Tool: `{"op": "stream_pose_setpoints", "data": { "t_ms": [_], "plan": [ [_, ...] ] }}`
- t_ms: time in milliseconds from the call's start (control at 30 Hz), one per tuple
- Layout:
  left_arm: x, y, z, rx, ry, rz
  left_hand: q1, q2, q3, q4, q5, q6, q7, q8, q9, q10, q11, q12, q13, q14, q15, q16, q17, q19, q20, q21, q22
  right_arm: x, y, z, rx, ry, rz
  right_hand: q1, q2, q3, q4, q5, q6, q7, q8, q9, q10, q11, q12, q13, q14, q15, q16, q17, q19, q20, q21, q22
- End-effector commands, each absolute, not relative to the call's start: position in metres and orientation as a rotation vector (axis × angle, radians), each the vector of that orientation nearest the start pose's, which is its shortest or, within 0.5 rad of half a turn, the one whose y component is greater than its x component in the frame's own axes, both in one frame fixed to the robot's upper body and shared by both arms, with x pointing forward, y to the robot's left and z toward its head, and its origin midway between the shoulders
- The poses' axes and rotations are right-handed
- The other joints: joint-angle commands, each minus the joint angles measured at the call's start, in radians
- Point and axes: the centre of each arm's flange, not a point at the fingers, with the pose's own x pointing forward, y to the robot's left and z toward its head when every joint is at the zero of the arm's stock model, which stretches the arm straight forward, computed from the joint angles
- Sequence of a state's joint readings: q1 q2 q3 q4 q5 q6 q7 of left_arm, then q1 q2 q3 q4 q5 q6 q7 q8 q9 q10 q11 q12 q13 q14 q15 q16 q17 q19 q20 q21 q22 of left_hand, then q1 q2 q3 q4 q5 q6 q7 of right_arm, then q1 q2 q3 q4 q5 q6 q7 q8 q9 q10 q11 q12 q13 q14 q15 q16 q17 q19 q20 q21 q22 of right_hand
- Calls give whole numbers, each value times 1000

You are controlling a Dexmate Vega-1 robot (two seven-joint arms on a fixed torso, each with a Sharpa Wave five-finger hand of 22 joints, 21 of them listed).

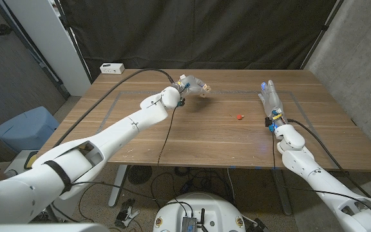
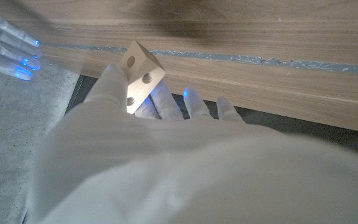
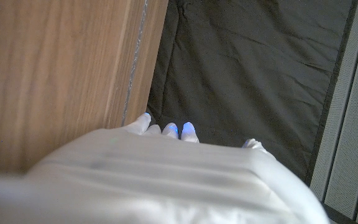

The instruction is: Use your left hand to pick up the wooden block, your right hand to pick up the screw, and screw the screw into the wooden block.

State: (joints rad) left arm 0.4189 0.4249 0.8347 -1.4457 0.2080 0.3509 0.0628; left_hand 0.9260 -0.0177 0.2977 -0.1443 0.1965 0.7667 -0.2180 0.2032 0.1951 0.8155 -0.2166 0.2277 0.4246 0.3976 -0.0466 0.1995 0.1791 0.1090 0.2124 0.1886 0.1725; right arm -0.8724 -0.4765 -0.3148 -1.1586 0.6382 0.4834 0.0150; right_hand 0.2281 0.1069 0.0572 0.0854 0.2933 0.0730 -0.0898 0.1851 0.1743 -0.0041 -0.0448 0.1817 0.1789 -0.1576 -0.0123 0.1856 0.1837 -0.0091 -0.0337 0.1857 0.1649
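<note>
While the left hand (image 1: 187, 86) was raised over the far left-centre part of the brown wooden table (image 1: 224, 138), it held a pale wooden block (image 1: 202, 89) in its fingers. The left wrist view showed this pale cube-shaped block (image 2: 141, 76), bearing round holes on two faces, pinched at the fingertips of the left hand (image 2: 160, 124), clear of the table surface. A small red screw (image 1: 238, 117) lay on the table near its centre, apart from both hands. To the right of the screw, the right hand (image 1: 270, 98) stood upright with fingers extended and holding nothing. A white power strip (image 1: 112, 67) rested at the far left corner of the table.
</note>
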Motion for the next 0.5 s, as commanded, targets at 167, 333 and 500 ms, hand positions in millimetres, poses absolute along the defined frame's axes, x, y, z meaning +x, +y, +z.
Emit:
{"op": "stream_pose_setpoints", "data": {
  "t_ms": [167, 333, 500],
  "plan": [
    [671, 105, 69, 906, -572, -187, 4, 14, -6, 1, 4, 7, -4, -2, 2, -17, 0, -6, 8, -10, -65, 0, 4, -13, 1, -3, 0, 636, -340, -51, -42, -663, 54, 6, -12, -3, -12, 4, 4, -5, 3, 4, -3, -4, 5, 3, -6, 7, 5, 2, -7, -4, -1, 3],
    [672, 109, 65, 874, -597, -206, 4, 14, -7, 0, 5, 8, -4, -2, 3, -29, 0, -11, 9, -10, -67, 1, 5, -14, 1, -2, 0, 630, -342, -46, -93, -656, 40, 15, -21, -4, -21, 1, 8, -7, 5, 4, -3, 2, 6, 3, -6, 7, 5, 1, -7, -3, -1, 2],
    [675, 111, 61, 832, -608, -227, 3, 16, -9, 1, 5, 6, -3, -3, 3, -36, 0, -12, 10, -16, -68, 0, 5, -19, 1, -3, 0, 623, -344, -40, -160, -643, 22, 20, -25, -3, -26, 0, 10, -8, 5, 5, -3, 0, 6, 3, -6, 8, 5, 0, -7, 0, -1, 2]
  ]
}}
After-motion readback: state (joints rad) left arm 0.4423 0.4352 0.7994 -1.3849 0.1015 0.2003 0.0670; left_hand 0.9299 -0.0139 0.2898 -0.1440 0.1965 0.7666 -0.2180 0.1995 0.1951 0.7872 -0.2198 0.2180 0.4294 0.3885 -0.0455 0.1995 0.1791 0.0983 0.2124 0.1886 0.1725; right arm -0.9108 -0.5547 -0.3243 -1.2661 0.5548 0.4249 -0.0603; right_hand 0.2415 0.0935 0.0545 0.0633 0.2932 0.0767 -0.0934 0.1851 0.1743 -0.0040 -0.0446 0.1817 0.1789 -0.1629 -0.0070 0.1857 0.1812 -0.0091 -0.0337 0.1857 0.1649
